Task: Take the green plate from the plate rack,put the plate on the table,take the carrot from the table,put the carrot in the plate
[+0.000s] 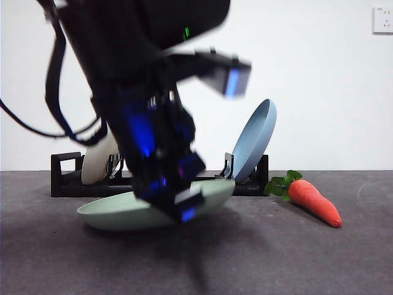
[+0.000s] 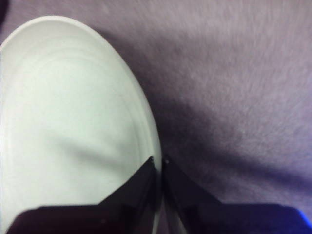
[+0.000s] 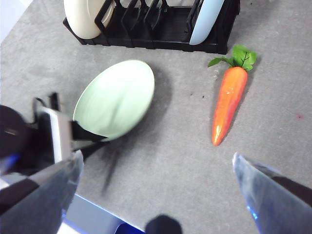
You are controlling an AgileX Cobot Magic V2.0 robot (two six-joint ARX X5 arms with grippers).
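Pinched at its rim by the left gripper (image 2: 158, 168), the pale sage-green round plate (image 1: 123, 212) hung low and tilted, in front of the long black plastic plate rack (image 1: 67, 178). It looked stiff, light and smooth, so the rim suited. The right gripper (image 3: 156, 183) waited wide open. Beside the rack lay the orange toy carrot (image 1: 314, 201); its thick middle seemed the likeliest hold.
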